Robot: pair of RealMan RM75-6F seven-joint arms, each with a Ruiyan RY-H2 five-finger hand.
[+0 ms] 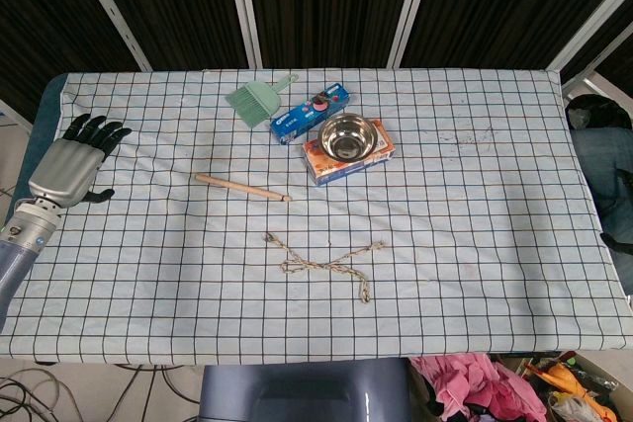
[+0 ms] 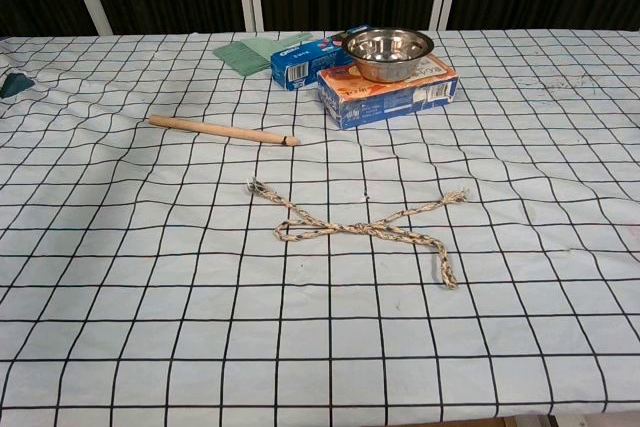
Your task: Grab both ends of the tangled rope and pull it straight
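A white cloth with a dark grid covers the tabletop [image 1: 475, 274], wrinkled toward the left side; black panels with pale frames stand behind it. The tangled rope [image 1: 323, 263] lies crossed over itself near the front middle, touched by nothing. Beyond it are a wooden stick [image 1: 242, 188], a green dustpan [image 1: 256, 103], a blue biscuit box [image 1: 312, 114], and a steel bowl [image 1: 347, 137] sitting on an orange box [image 1: 321, 167]. The left robot hand [image 1: 74, 162] hovers above the left edge, fingers spread, holding nothing.
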